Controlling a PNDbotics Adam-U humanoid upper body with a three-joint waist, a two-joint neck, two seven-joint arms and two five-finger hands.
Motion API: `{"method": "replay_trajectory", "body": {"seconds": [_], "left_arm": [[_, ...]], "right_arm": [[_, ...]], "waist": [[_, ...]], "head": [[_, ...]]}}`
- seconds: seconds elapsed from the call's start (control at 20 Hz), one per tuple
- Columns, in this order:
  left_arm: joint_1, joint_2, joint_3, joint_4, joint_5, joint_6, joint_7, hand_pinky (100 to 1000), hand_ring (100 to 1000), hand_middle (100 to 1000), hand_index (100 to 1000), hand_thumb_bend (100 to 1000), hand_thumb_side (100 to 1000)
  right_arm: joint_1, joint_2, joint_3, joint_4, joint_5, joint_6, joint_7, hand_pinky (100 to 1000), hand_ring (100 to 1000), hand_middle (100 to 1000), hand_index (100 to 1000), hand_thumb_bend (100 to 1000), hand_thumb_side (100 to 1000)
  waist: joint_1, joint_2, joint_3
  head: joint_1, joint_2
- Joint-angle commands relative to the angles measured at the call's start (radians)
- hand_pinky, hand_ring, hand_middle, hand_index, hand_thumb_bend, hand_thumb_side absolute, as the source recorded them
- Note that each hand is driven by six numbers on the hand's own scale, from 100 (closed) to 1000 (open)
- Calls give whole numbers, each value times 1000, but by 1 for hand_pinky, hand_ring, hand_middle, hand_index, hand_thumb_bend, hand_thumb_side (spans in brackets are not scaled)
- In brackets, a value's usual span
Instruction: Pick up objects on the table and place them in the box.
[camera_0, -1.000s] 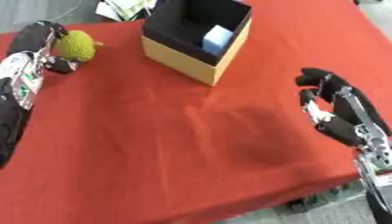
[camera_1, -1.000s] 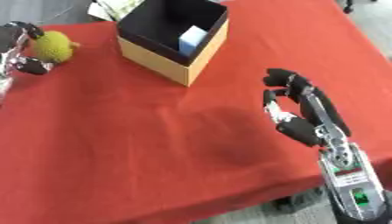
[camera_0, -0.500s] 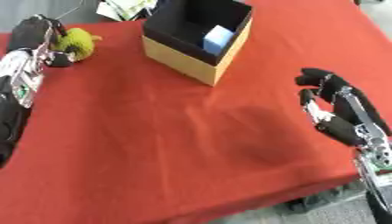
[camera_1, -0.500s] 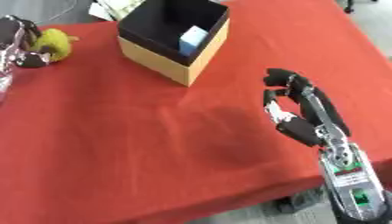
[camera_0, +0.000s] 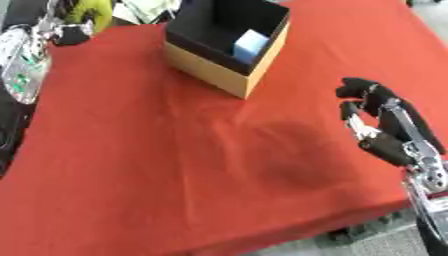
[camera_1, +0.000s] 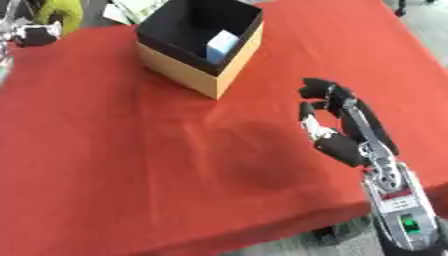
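left hand (camera_0: 66, 31) far left, fingers curled round yellow-green object (camera_0: 90, 11), its long axis not discernible | box (camera_0: 229, 44) far centre, blue item (camera_0: 250, 44) inside | right hand (camera_1: 337, 125) near right, fingers curled, holding nothing | red cloth (camera_0: 175, 160)

A red cloth (camera_0: 175, 150) covers the bench, creased and shadowed just left of the right robot hand (camera_0: 385, 130). Pale papers (camera_1: 136, 7) lie at the far edge, well beyond it.
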Motion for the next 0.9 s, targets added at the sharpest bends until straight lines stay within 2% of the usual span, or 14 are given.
{"method": "replay_trajectory", "body": {"seconds": [0.05, 0.45, 0.55, 0.6, 0.65, 0.7, 0.8, 0.85, 0.9], "left_arm": [[-44, -16, -25, -48, 25, -12, -26, 517, 443, 425, 533, 147, 100], [-71, -132, -84, -15, -30, -71, -68, 563, 530, 534, 638, 215, 108], [-68, -151, -90, -2, -45, -81, -72, 583, 569, 587, 685, 273, 144], [-65, -159, -93, 3, -53, -85, -72, 596, 588, 633, 743, 334, 208], [-63, -166, -95, 8, -63, -88, -69, 605, 601, 654, 762, 363, 237], [-60, -171, -98, 12, -72, -90, -64, 623, 630, 707, 795, 433, 305], [-55, -176, -99, 18, -84, -91, -49, 642, 662, 751, 827, 527, 384], [-54, -176, -98, 19, -86, -90, -39, 652, 681, 778, 850, 608, 447], [-52, -174, -95, 16, -81, -88, -29, 655, 690, 791, 857, 638, 476]], "right_arm": [[-8, -11, -2, -10, -3, -3, 6, 730, 801, 729, 864, 100, 496], [-18, -6, 7, -11, -8, -5, 17, 730, 801, 729, 864, 100, 499], [-19, -5, 8, -12, -9, -5, 18, 730, 801, 729, 864, 100, 501], [-19, -4, 8, -11, -9, -5, 18, 730, 801, 729, 864, 100, 504], [-19, -4, 8, -11, -9, -5, 18, 730, 801, 729, 864, 100, 505], [-18, -4, 7, -11, -9, -5, 18, 731, 801, 729, 864, 100, 506], [-18, -3, 7, -12, -9, -5, 18, 731, 801, 729, 864, 100, 507], [-18, -3, 7, -12, -9, -5, 19, 731, 801, 729, 864, 100, 508], [-17, -3, 7, -11, -9, -5, 18, 731, 801, 729, 863, 100, 510]], "waist": [[-2, -23, -4], [-1, -19, -30], [-1, -18, -36], [0, -17, -37], [0, -17, -38], [1, -17, -39], [2, -17, -38], [2, -17, -38], [2, -18, -38]], "head": [[7, 5], [26, 5], [28, 5], [29, 5], [28, 5], [28, 5], [26, 5], [25, 5], [24, 5]]}}
